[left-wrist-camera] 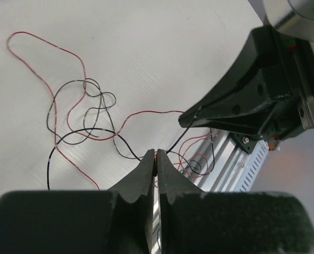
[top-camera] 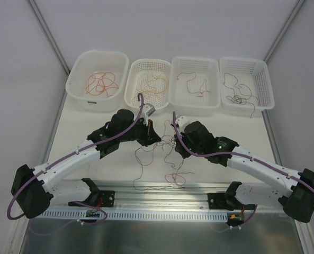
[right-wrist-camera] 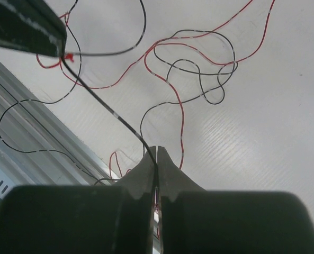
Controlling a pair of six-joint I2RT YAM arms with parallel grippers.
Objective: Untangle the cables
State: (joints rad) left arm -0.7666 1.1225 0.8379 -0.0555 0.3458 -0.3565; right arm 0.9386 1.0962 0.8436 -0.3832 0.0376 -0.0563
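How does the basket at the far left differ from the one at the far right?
The left basket has smooth closed walls; the right basket has lattice walls. The left basket holds a red wire; the right basket holds a black wire. Both are white, open on top, and stand in one row.

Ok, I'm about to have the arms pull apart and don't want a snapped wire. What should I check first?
1. Left gripper shut on black cable: ok.
2. Right gripper shut on black cable: ok.
3. Slack in black cable between them: not ok, it runs straight.
4. Red cable clear of black loops: not ok, interlaced.
5. Left gripper free of red cable: cannot tell, red shows at its tips.
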